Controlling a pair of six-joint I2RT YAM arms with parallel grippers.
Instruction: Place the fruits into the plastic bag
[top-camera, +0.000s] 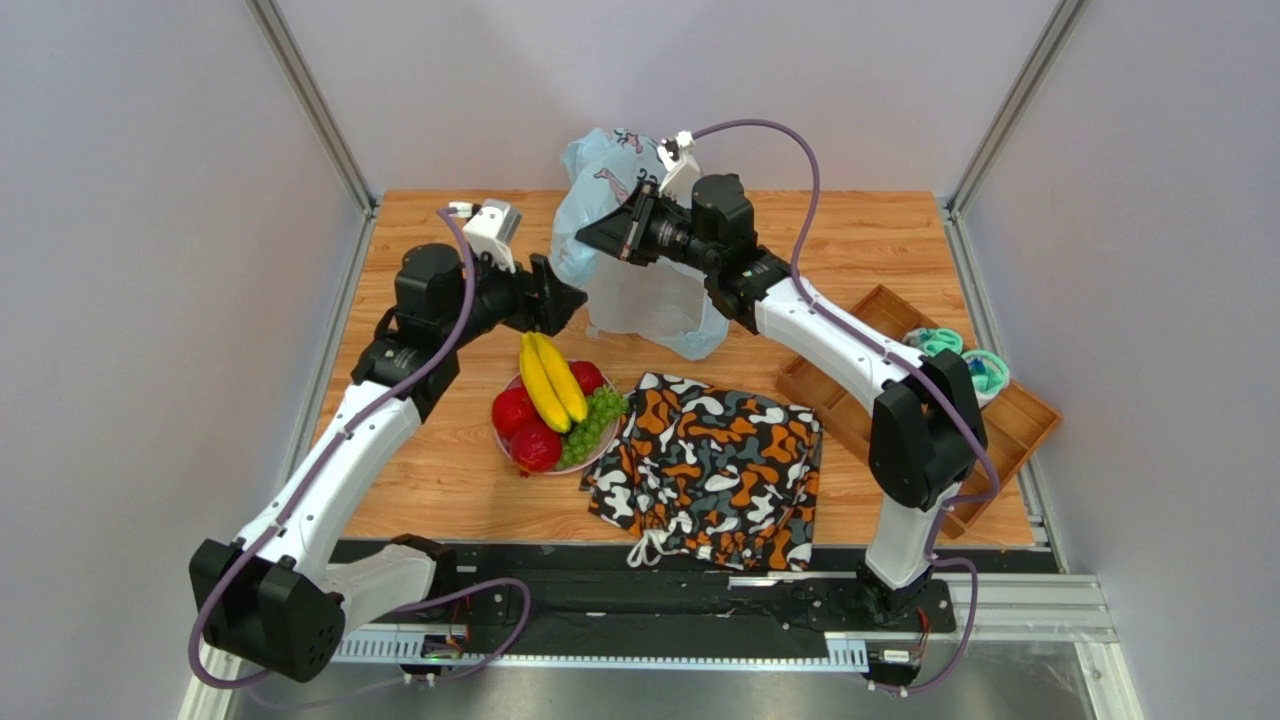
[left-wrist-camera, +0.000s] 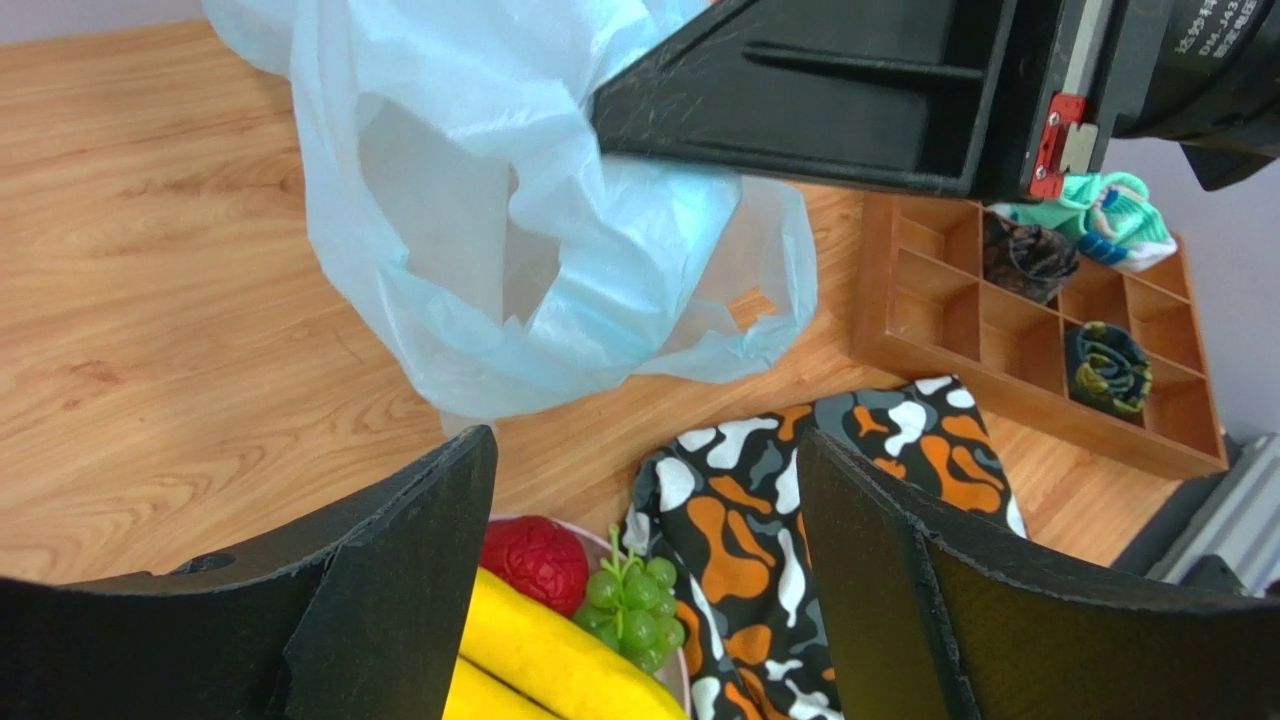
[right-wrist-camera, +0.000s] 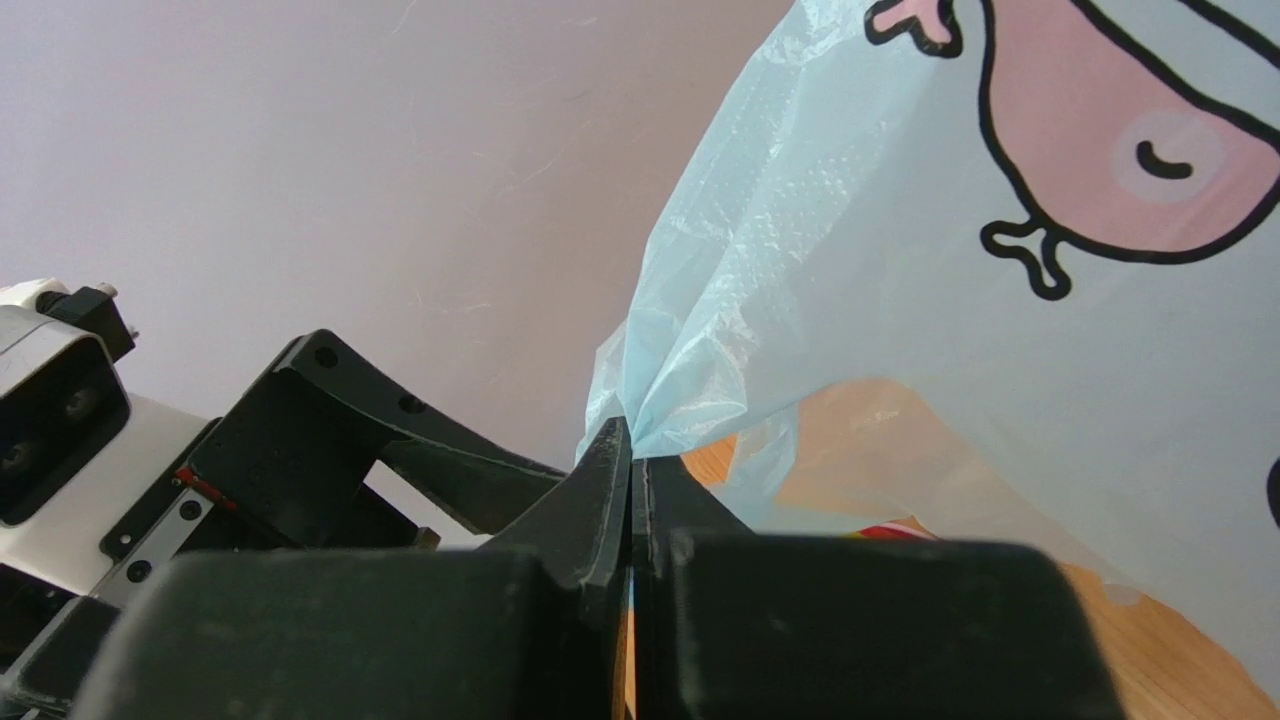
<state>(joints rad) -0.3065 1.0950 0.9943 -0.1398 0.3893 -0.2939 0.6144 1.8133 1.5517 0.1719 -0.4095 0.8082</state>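
Grips the plastic bag (right-wrist-camera: 962, 345) by a bunched fold, right pincer (right-wrist-camera: 634, 480) pressed together with the film squeezed between the fingers. Seen that closely only from the right wrist, along with a pink cartoon print on the film.

Hangs the bag over the far middle of the surface (top-camera: 451, 480), long axis roughly upright, pinched top up and loose bottom toward the wood; possibly touching there, hard to tell.

From the left wrist alone: the bag's lower half sagging wide, crinkled and see-through, with the right pincer's black body above it.

Left pincer (left-wrist-camera: 646, 450) spread apart, gripping nothing, poised between the bag and the pink plate (top-camera: 579, 465).

On the plate, near side of the bag in the top view: two bananas (top-camera: 549, 383) side by side, long axes running from far left to near right. Red round fruits (top-camera: 526, 428) at their left, grape bunch (top-camera: 594, 425) at their right.

Just right of the plate, a camouflage cloth (top-camera: 706, 465); farther right, a wooden tray (top-camera: 917, 375).
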